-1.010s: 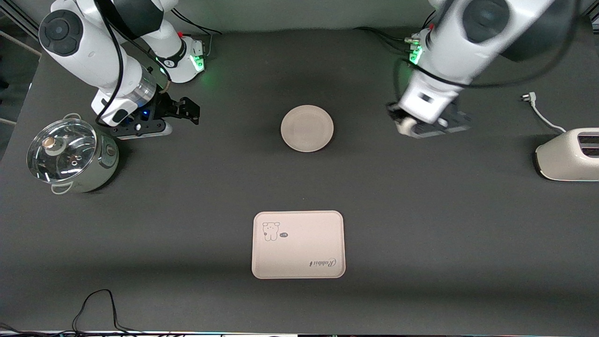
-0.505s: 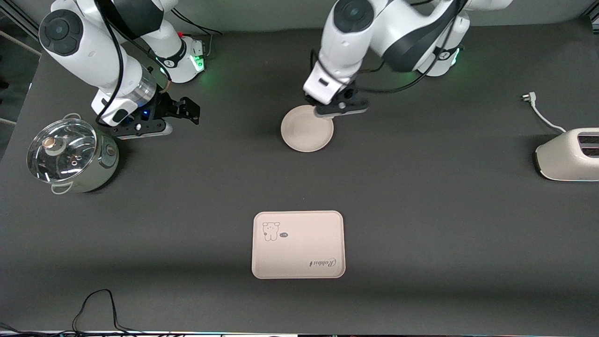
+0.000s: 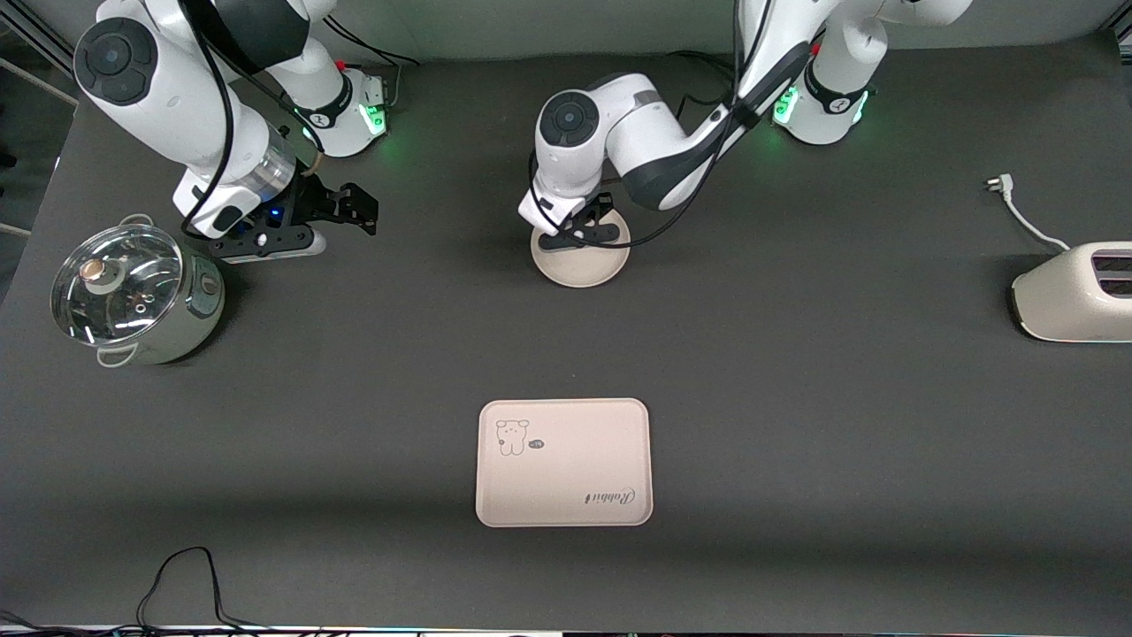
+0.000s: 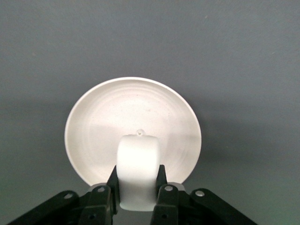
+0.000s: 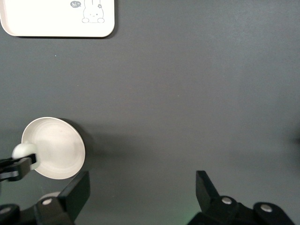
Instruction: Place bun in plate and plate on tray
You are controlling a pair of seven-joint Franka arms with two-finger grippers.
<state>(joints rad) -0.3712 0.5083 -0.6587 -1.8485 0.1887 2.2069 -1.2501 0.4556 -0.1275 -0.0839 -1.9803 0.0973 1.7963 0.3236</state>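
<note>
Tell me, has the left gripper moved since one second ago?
Yes. The left gripper came from the toaster's end and is now over the plate, holding the bun.

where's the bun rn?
The bun is clamped in the left gripper, held over the plate near its rim; in the front view the arm hides it. It has not been set down.

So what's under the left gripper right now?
The left gripper, shut on the bun, hangs over the plate. The plate's bare inside shows; its rim under the fingers is covered.
</note>
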